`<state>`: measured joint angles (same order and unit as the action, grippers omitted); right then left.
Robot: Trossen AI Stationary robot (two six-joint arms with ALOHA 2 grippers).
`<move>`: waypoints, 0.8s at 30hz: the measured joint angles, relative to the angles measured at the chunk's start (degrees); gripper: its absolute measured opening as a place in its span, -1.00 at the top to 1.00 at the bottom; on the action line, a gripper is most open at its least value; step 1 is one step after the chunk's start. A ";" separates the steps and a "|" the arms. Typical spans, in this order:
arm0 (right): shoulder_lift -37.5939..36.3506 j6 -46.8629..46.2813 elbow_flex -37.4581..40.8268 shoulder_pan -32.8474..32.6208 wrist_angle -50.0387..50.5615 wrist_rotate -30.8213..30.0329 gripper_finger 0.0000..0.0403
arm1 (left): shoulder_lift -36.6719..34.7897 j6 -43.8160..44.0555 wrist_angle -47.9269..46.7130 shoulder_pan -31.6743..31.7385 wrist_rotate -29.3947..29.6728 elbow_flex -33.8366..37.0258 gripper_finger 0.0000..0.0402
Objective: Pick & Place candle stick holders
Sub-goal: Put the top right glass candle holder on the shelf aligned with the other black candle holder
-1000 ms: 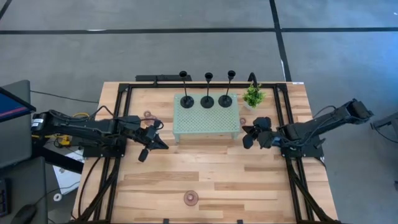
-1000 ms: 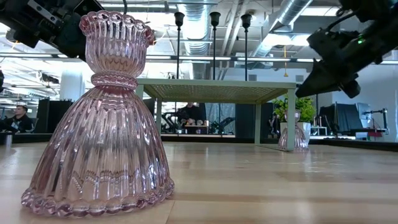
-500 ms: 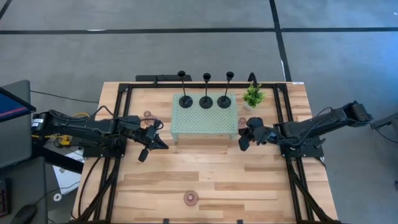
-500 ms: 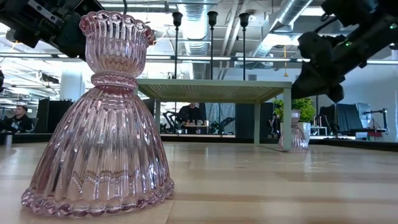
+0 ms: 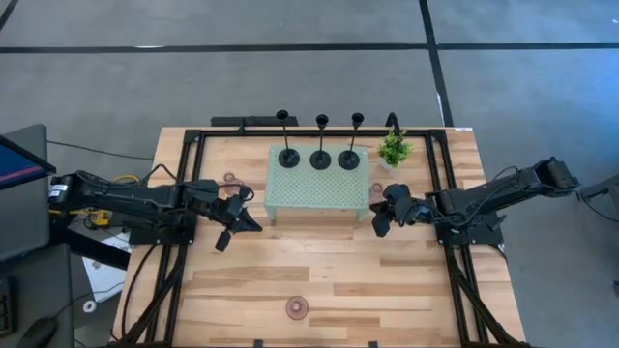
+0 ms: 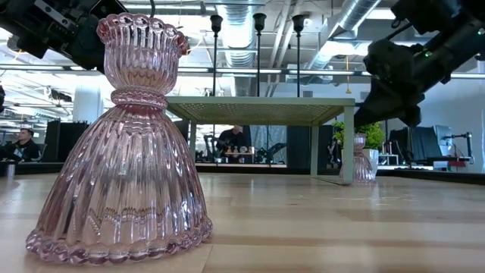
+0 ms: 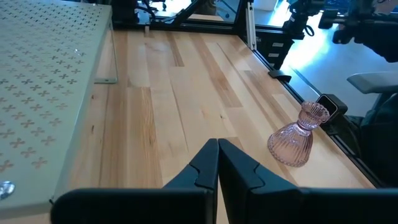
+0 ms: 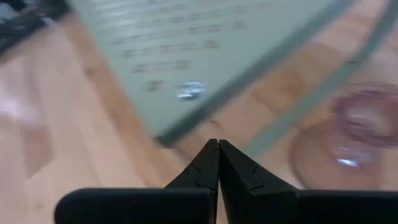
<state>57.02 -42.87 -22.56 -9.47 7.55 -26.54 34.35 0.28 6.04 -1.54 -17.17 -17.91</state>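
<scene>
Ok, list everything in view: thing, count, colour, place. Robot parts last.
Black candle holders: three, black, in a row on the tray's far side.
Pink glass holders: three seen; one near the table's front edge, one left of the tray, one beside the plant.
Tray: one, pale green, raised on legs, table's far middle.
Plant: one, green, right of the tray.
Table: one, light wood.
Left gripper: shut, left of the tray.
Right gripper: shut, at the tray's right end.
</scene>
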 joint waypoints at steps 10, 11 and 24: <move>-5.44 1.35 -2.89 5.33 7.05 -4.96 1.00 | 0.00 0.02 0.04 0.00 0.00 0.00 0.95; -5.45 1.44 -2.91 6.22 7.25 -4.74 1.00 | 0.00 0.02 0.02 0.00 0.00 0.00 0.95; -0.43 1.33 -3.11 12.79 10.69 0.79 1.00 | -0.02 0.02 0.04 0.00 0.00 0.00 0.95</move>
<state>56.59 -41.54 -25.67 3.32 18.24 -25.75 34.33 0.30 6.08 -1.54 -17.17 -17.91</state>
